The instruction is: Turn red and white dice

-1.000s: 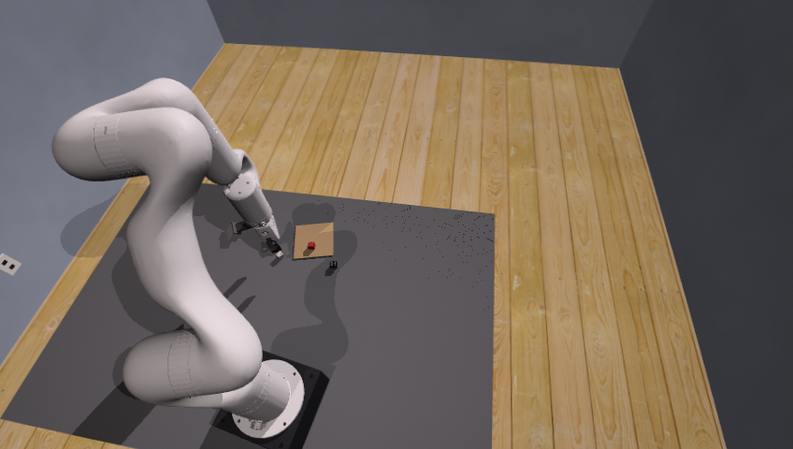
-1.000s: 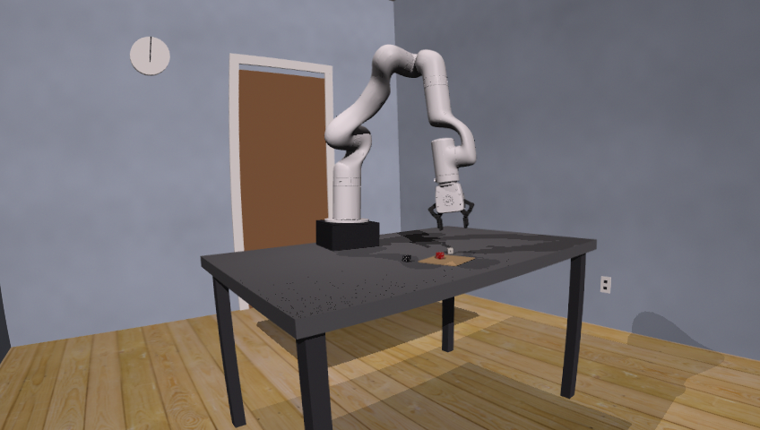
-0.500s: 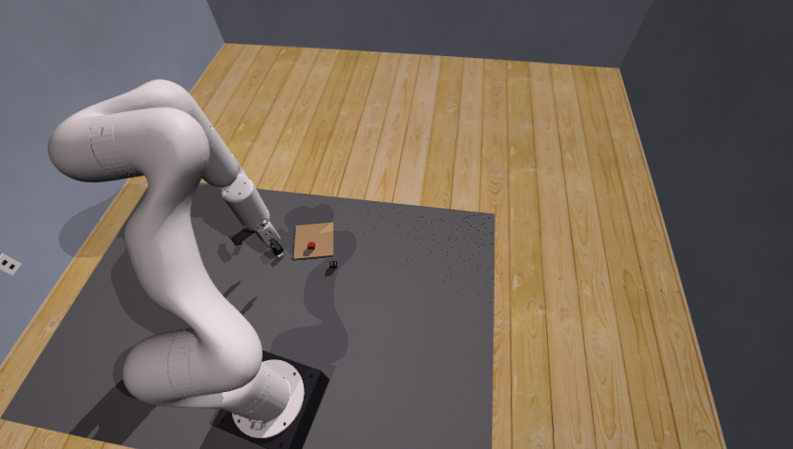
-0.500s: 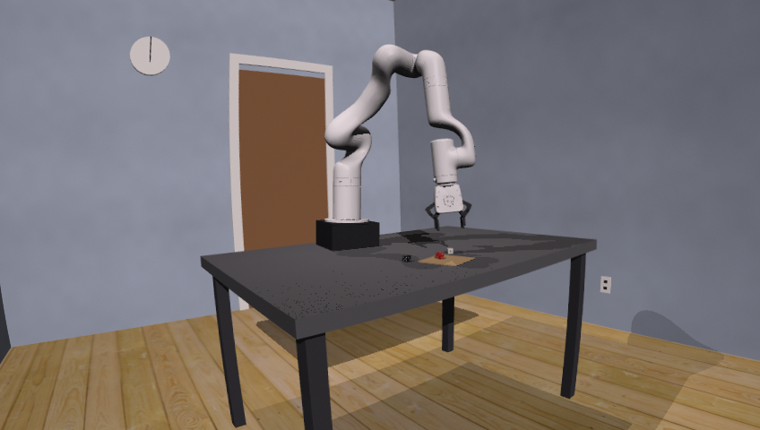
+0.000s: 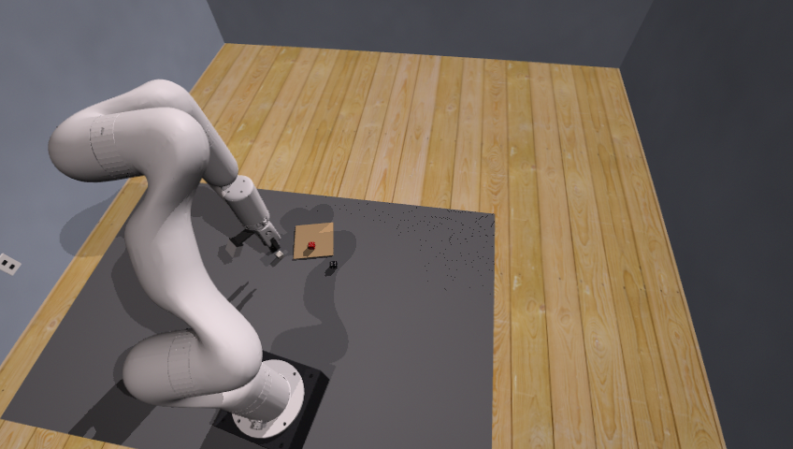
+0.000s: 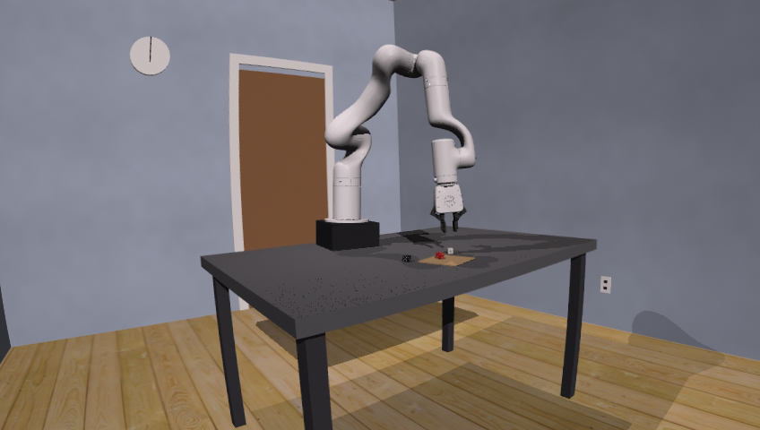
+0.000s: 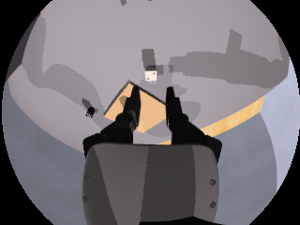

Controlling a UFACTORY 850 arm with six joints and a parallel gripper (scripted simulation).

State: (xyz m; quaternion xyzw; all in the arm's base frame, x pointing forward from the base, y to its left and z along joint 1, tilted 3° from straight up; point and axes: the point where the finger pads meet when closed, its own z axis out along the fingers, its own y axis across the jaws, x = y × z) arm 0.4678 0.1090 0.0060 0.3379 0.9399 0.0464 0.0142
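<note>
1. Claw (image 5: 276, 249) (image 6: 449, 231) (image 7: 153, 95): black fingers partly open, gripping nothing, above a smooth dark-gray table (image 5: 411, 333) (image 6: 341, 271) (image 7: 108, 37).
2. Thin, flat, square tan mat (image 5: 320, 233) (image 6: 461, 260) (image 7: 150, 114): the cube-shaped red die (image 5: 311, 245) (image 6: 439, 255) sits on it.
3. White die (image 5: 279, 253) (image 6: 450, 250) (image 7: 150, 76), black die (image 5: 333, 265) (image 6: 406, 257) (image 7: 90, 112): cubes off the mat.

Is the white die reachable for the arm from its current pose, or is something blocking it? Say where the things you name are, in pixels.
Probably reachable: the claw (image 6: 449, 231) (image 7: 153, 95) hovers above the table close by, holding nothing, fingers part-open. The white die (image 5: 279, 253) (image 6: 450, 251) (image 7: 150, 75) sits off the mat (image 5: 323, 233) (image 6: 459, 261) (image 7: 151, 117), with no other die against it.
</note>
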